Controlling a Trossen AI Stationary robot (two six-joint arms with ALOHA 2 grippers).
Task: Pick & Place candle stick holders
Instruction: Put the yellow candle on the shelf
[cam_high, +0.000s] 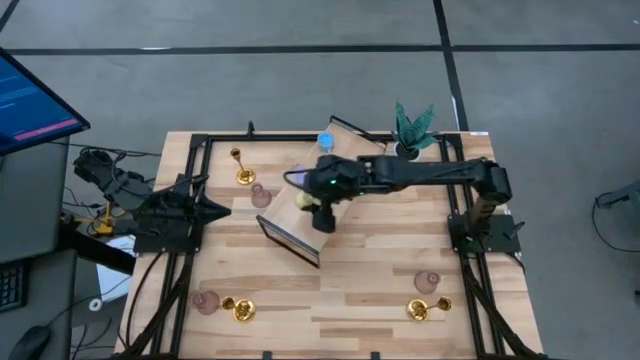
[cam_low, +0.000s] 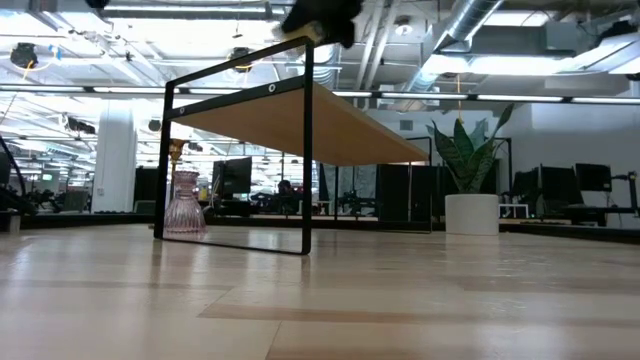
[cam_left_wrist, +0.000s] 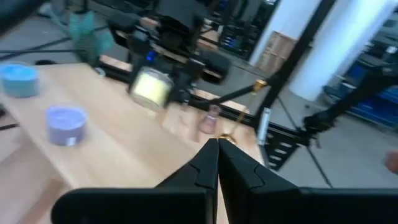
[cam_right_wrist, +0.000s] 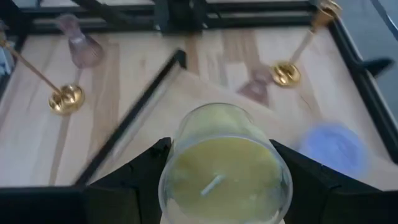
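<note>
High view: right arm stretched from the desk's (cam_high: 380, 290) right edge toward centre, right end effector (cam_high: 322, 214) over a small black-framed wooden shelf (cam_high: 300, 215), clamped on a yellow candle holder (cam_high: 306, 199). Blue candle holder (cam_high: 325, 141) on the shelf's far end. Left arm folded at the desk's left edge, left end effector (cam_high: 220, 209) pointing inward, fingers together, holding nothing. Gold stemmed holder (cam_high: 242, 169) and pink bulbous holder (cam_high: 261, 195) at far left; another pink and gold pair at near left (cam_high: 207, 302) (cam_high: 241, 309), another at near right (cam_high: 427, 283) (cam_high: 421, 309). Potted plant (cam_high: 412, 128) at the far right.

Low view: shelf (cam_low: 300, 115) seen from desk level, dark end effector at its top edge, yellow just showing. Pink holder (cam_low: 185, 206) beside the shelf's left leg. Plant (cam_low: 470, 170) on the right.

Left wrist view: left fingers (cam_left_wrist: 205, 168) pressed together. Beyond, right end effector carrying the yellow holder (cam_left_wrist: 151, 88) above the shelf top; violet holder (cam_left_wrist: 65, 124) and blue holder (cam_left_wrist: 18, 79) standing on it.

Right wrist view: yellow holder (cam_right_wrist: 224, 168) gripped between the right fingers (cam_right_wrist: 305, 171), wick visible. Below, shelf corner, violet holder (cam_right_wrist: 333, 146), gold and pink holders on the desk.
</note>
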